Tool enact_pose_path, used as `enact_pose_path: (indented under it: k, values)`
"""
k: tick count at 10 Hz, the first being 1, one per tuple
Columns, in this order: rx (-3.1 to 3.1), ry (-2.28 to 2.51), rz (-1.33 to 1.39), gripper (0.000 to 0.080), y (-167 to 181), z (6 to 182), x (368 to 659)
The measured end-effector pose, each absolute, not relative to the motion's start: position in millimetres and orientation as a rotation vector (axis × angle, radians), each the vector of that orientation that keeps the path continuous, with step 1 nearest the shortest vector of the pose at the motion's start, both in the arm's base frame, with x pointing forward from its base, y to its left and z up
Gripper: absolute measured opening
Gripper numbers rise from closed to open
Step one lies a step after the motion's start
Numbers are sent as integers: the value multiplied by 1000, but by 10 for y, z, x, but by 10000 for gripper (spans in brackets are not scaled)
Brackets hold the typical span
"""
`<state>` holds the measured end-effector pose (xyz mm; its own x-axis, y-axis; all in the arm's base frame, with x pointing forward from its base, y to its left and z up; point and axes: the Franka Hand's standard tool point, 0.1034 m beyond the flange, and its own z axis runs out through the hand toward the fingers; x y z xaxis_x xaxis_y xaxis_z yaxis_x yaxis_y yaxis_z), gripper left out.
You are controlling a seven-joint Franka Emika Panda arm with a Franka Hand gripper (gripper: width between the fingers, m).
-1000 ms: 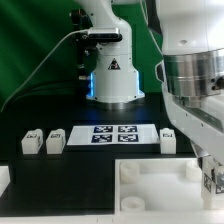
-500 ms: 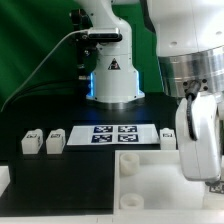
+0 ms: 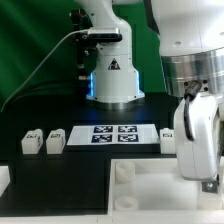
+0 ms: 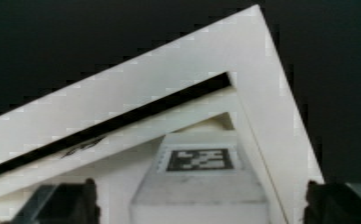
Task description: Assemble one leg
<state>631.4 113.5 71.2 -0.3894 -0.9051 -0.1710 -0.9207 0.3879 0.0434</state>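
In the wrist view a white leg (image 4: 202,170) with a black-and-white tag lies between my two dark fingers (image 4: 61,200). There is a gap on each side, so my gripper (image 4: 203,206) is open around it and not touching. The leg sits at a corner of the large white tray-like piece (image 4: 88,125). In the exterior view my gripper (image 3: 203,180) hangs low over the right end of that piece (image 3: 150,185), and this leg is mostly hidden behind the hand. Another leg (image 3: 168,139) stands just behind the hand.
Two more legs (image 3: 32,141) (image 3: 56,140) stand at the exterior view's left. The marker board (image 3: 113,134) lies in the middle, in front of the arm's base (image 3: 112,75). A white part (image 3: 3,180) shows at the left edge.
One second ago the hand faced another way with a tagged part showing at its tip. It has since turned about its axis and now hangs at the same height over the tray-like piece.
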Motion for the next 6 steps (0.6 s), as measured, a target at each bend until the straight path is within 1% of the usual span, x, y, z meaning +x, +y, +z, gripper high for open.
enact_pose_path:
  k: [1,2,4,6]
  values:
    - [-1674,2514,202,632,1177,692,6278]
    - [-1689,2504,204,645,1246,717,6245]
    - [-1710,2480,219,649,1308,855,6233]
    - [-1726,2485,243,649,1322,840,6210]
